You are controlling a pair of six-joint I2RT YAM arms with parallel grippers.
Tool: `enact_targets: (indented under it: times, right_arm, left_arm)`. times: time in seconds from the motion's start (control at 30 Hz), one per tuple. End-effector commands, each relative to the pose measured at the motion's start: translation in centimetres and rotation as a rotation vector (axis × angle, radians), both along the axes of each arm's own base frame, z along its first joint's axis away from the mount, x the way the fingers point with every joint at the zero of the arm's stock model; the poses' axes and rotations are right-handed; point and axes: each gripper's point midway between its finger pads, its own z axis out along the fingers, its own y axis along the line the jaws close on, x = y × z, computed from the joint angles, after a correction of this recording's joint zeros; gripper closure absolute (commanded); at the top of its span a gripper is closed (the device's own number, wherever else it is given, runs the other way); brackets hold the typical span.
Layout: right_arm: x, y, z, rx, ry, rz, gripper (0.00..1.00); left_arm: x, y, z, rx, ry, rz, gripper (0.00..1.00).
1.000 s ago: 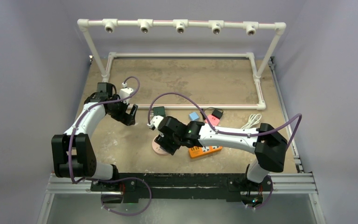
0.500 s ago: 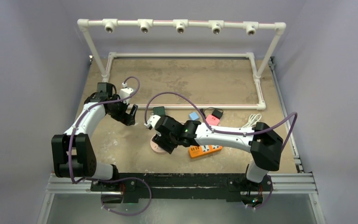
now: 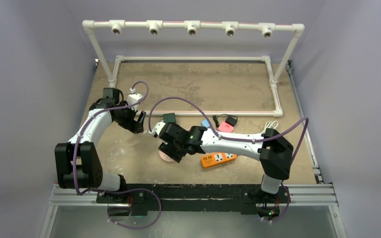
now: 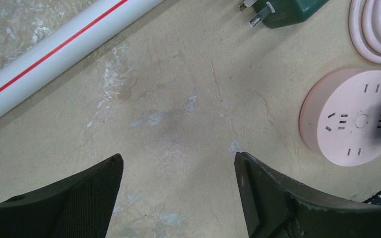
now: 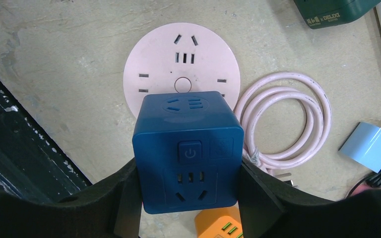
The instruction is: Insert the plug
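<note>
Lavender walls [image 3: 30, 74] close in a bench [image 3: 203, 84] with a mottled, scuffed tan top. A white pipe frame [image 3: 193, 58] stands on its far half, and the raised rail carries five fittings [image 3: 192, 29] in a row.

Two arms work over the near half. The right claw [image 5: 188, 198] is clamped on the one blue cube plug [image 5: 188, 148], a finger pressed to each side. It holds the cube above the near part of the one pink round socket [image 5: 178, 64], which lies flat on the bench. Whether the prongs reach the socket face cannot be told.

The left claw [image 4: 176, 168] hangs with its jaws wide and nothing between them, over bare bench to the left of the socket.

Four loose adapters lie around:
- one dark green adapter [image 5: 335, 12]
- one light blue adapter [image 5: 372, 146]
- one pink adapter [image 3: 224, 127]
- one black adapter [image 3: 230, 120]

There are two coiled cords. The pink cord [image 5: 287, 119] lies just beside the socket, and the white cord [image 3: 268, 130] lies further right. One orange power strip [image 3: 219, 159] lies under the right arm.
</note>
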Motion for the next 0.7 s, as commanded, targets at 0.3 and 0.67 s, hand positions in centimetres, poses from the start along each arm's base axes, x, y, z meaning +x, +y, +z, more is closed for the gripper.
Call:
enact_targets:
  times: [0.3, 0.67]
  right_arm:
    - [-0.2, -1.0, -2.2, 0.007, -0.022, -0.047, 1.00]
    - [-0.8, -1.9, -1.9, 0.099, -0.038, -0.048, 1.00]
  left_arm:
    - [-2.2, -4.6, 0.9, -0.166, 0.045, -0.189, 0.49]
    - [-3.5, -8.8, -1.2, -0.066, 0.069, -0.367, 0.67]
